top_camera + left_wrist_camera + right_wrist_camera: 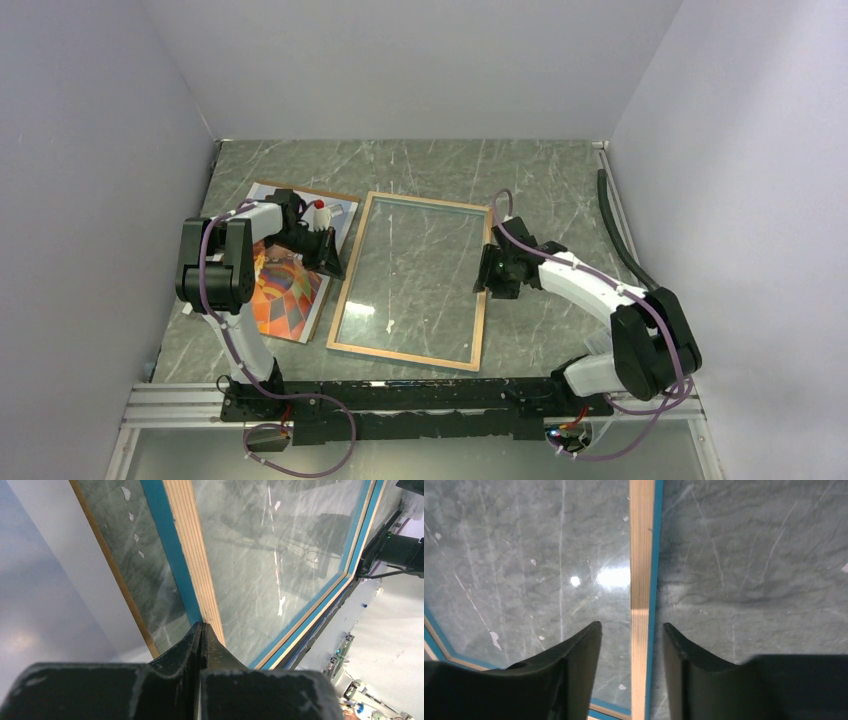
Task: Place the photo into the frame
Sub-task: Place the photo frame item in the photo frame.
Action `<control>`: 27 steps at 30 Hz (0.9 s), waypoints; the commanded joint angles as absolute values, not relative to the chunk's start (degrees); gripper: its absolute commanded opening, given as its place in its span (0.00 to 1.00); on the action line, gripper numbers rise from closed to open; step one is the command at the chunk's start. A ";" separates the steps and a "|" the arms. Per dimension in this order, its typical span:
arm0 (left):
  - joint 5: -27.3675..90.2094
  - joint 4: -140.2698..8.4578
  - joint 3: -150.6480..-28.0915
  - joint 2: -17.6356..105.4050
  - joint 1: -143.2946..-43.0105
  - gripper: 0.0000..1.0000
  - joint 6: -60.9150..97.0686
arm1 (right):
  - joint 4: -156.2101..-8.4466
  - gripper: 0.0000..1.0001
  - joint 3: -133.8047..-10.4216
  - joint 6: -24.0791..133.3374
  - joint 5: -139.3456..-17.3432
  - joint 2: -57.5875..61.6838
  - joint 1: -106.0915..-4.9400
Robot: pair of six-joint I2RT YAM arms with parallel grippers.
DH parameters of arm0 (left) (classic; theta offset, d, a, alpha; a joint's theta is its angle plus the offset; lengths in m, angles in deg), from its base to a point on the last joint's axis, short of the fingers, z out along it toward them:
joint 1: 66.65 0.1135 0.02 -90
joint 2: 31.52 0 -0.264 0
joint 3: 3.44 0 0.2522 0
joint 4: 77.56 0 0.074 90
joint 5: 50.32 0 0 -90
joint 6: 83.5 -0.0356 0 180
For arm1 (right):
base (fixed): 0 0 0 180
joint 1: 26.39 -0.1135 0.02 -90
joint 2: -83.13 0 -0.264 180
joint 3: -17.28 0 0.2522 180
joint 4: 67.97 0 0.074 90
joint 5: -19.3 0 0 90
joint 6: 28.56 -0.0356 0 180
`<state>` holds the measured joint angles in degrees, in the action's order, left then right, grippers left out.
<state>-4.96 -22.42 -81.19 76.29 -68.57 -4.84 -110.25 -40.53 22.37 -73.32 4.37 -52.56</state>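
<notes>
Frame, look: You have the frame (400, 357) as a large, thin-rimmed rectangle with its pale wood back rim facing up. The clear pane lets the grey-green marbled tabletop (540, 180) show through. Both wrist views give you a turquoise-blue band along the rim.
Frame, place: It lies slightly skewed in the middle of the tabletop, between your two arms.
Photo, look: The photo (285, 300) shows orange-red multicoloured panels, a patch of blue at its far end and a white border.
Photo, place: It lies on the tabletop just left of the frame, outside it.
Left side: Your left end effector (201, 630) is clenched, finger against finger with nothing between, and its tips are at the frame's left rim.
Right side: Your right end effector (631, 625) is released. Its fingers straddle the frame's right rim with a gap on each side.
Hidden: Your left arm (225, 265) covers the middle of the photo, so you cannot make out the balloon's outline or its basket.
Hard to tell: You cannot tell whether the left tips actually touch the rim. A thin brown edge (310, 190) runs along the photo's far side, and what it belongs to is unclear.
Cut off: Each wrist view shows you only a stretch of rim and pane.
</notes>
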 commanded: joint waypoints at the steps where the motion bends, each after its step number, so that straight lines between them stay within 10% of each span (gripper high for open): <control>1: -4.54 -19.49 -81.51 73.46 -68.78 0.06 -7.67 | -107.07 0.46 -38.35 21.81 -75.24 5.70 -52.58; 27: -3.46 -25.62 -85.94 80.14 -72.10 0.05 -2.90 | -100.88 0.19 -40.69 22.72 -78.61 -1.75 -44.56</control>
